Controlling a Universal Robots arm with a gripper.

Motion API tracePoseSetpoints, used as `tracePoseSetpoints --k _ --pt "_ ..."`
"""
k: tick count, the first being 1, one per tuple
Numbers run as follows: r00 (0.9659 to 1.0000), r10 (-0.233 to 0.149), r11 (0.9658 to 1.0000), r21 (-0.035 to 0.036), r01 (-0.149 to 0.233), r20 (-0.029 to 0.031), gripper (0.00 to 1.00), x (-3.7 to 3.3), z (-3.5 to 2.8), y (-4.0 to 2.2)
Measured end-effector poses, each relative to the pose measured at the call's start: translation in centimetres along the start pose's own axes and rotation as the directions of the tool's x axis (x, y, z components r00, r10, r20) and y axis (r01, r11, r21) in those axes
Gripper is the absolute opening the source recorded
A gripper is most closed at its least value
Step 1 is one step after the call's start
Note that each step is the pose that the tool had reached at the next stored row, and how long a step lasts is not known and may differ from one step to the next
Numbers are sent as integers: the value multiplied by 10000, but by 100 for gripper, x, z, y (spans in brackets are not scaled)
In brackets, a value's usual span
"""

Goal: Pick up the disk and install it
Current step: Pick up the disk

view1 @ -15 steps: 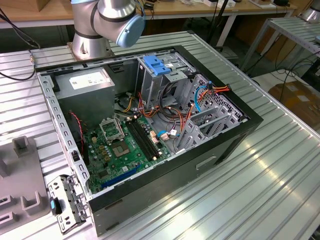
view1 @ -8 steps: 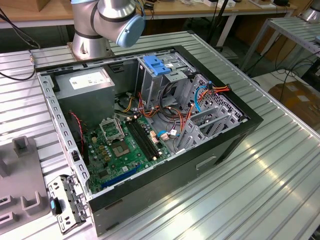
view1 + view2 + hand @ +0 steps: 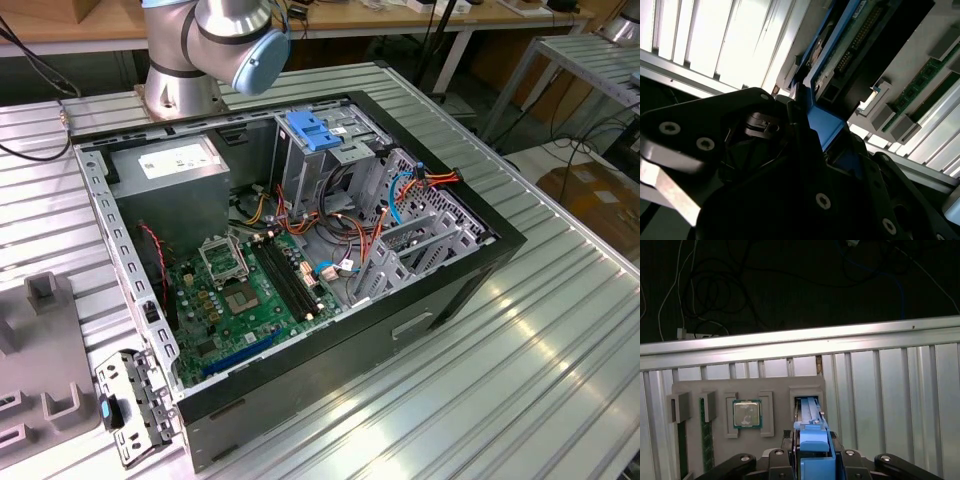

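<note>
Ribbed aluminium table [image 3: 890, 390] carries a grey fixture tray [image 3: 775, 385]; the disk [image 3: 809, 412] stands on edge in its slot. My gripper [image 3: 816, 460] is clamped on its blue rail [image 3: 815, 440]. I judge the grip must sit square to the slot, or the rail binds.

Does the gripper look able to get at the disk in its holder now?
Likely yes: in the first wrist view the gripper is right at the disk, which stands on edge in the grey holder, nothing between them.
</note>
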State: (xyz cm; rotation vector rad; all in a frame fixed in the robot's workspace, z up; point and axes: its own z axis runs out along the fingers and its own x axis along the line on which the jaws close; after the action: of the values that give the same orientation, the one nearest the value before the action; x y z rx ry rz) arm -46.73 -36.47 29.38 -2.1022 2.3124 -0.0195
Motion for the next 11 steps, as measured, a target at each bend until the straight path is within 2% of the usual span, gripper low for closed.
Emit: tracePoseSetpoints --k 4,6,11 --pt "10000 -51 10000 0 51 1 37 0 0 0" --pt "9997 -245 9997 -1 245 5 37 0 0 0" --pt "9997 -258 9997 0 258 5 37 0 0 0"
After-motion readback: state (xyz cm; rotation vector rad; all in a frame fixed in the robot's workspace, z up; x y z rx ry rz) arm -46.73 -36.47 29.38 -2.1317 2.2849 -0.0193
